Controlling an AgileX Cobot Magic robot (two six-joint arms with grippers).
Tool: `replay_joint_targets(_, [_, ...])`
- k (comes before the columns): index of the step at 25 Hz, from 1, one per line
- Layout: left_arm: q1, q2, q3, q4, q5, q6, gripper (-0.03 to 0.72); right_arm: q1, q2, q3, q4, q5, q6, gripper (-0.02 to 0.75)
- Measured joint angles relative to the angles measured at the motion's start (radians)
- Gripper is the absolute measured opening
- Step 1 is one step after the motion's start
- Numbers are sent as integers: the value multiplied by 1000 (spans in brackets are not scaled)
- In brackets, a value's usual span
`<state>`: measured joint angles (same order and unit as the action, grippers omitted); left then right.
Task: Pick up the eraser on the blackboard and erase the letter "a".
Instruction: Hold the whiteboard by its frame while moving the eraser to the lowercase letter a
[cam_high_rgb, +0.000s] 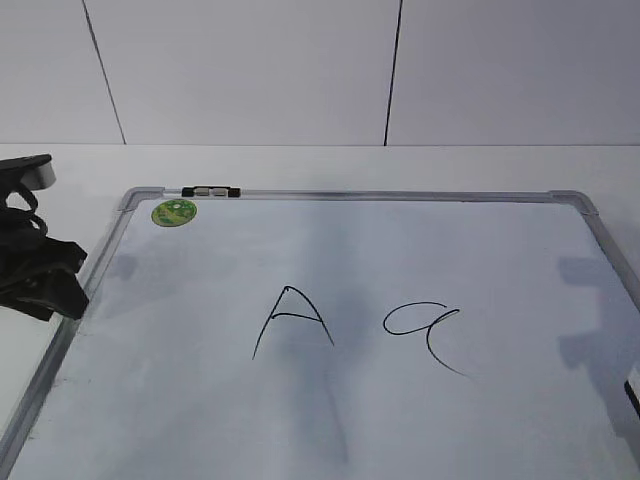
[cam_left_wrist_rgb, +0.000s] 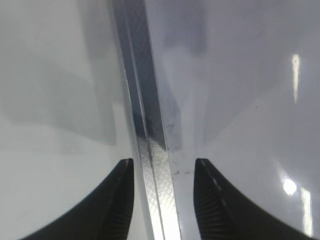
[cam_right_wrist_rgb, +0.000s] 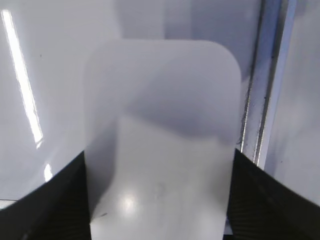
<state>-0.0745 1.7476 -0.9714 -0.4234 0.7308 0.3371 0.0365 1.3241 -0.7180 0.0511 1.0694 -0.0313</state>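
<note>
Only parts of each arm show. From the exterior view, the left arm is a dark mass at the left edge, cut off by the frame, its pincer (cam_high_rgb: 45, 290) sitting at the left rim of the board (cam_high_rgb: 120, 225); the right arm is out of sight there, with just a grey shadow on the board's right side and a sliver of a dark-edged object at the right border, too cropped to identify. The board lies flat on a white desk (cam_high_rgb: 300, 165), its near edge cut off. A green sticker (cam_high_rgb: 174, 212) sits in its far left corner, with a small black-and-white clip (cam_high_rgb: 211, 190) on the far rim beside it. Near the middle a pointed capital "A" (cam_high_rgb: 292, 320) is written, and to its right the cursive "a" (cam_high_rgb: 425, 335), intact. From the left wrist, the left pincer (cam_left_wrist_rgb: 164, 200) is open, its two dark fingers (cam_left_wrist_rgb: 120, 205) straddling the metal rim (cam_left_wrist_rgb: 150, 145) without gripping it. From the right wrist, the right pincer (cam_right_wrist_rgb: 159, 200) has a finger against each long side of the white eraser (cam_right_wrist_rgb: 162, 140), which fills most of that view and is close beside the board's right rim (cam_right_wrist_rgb: 260, 115); it is held raised above the surface.
</note>
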Motion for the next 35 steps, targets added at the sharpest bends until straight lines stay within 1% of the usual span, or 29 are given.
replay_joint_targets(6, [0,37,-54,-2,34,0,300,0,0,0,1,0,0,550])
replay_joint_targets(13, [2,56,-69,-5,68,2,300,0,0,0,2,0,0,550])
replay_joint_targets(16, [21,56,-71,-20,91,24,299,0,0,0,5,0,0,550])
replay_joint_targets(21, [54,56,-71,-74,103,83,298,0,0,0,8,1,0,550])
replay_joint_targets(31, [67,56,-71,-88,105,114,298,0,0,0,9,1,1,550])
replay_joint_targets(35, [70,63,-71,-115,107,136,298,0,0,0,9,1,1,549])
